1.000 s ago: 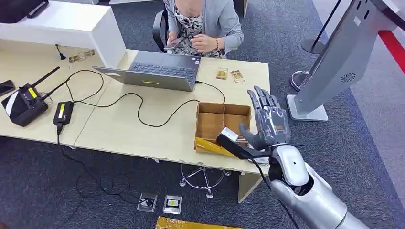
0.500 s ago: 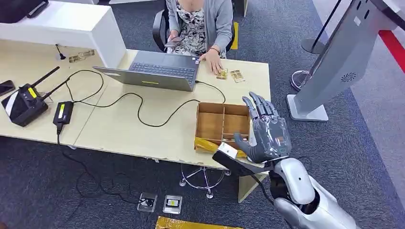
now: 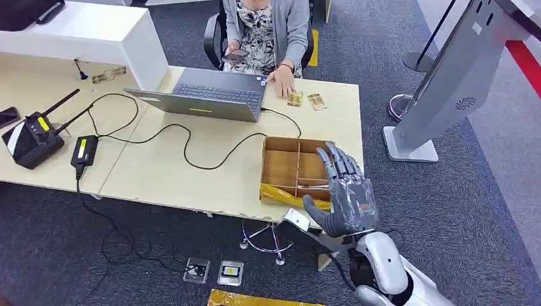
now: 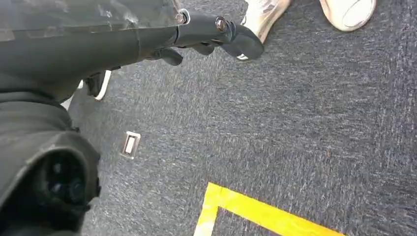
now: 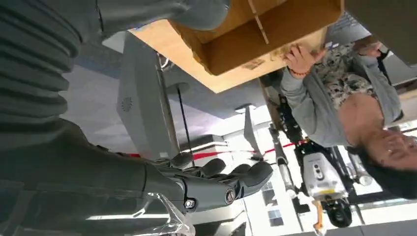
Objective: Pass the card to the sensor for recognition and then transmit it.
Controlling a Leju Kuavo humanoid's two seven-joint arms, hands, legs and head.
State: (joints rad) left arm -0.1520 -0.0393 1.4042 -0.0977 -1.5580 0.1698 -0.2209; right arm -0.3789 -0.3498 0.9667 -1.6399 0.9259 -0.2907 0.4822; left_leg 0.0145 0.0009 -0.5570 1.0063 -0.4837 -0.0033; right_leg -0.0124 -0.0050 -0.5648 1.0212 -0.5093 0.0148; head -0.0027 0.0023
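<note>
Two gold cards [image 3: 296,99] [image 3: 317,101] lie on the table's far right, beyond the laptop. A seated person's hand [image 3: 281,81] rests on the table just beside the nearer card. My right hand [image 3: 348,194] hovers with fingers spread and nothing in it, over the front right corner of a wooden compartment box [image 3: 281,167]. The right wrist view shows the same empty fingers [image 5: 216,184] with the box [image 5: 275,29] beyond them. My left hand [image 4: 216,34] hangs over the carpet, its fingers loosely extended and holding nothing.
A grey slanted kiosk [image 3: 446,83] stands on the floor right of the table. A laptop [image 3: 210,95], black cables, a power brick [image 3: 84,150] and a radio unit [image 3: 32,137] lie on the table. The table's front edge lies just under my right hand.
My right hand has drawn back towards me, from beside the box's right wall to its front corner. The person's hand has reached down onto the table next to the cards.
</note>
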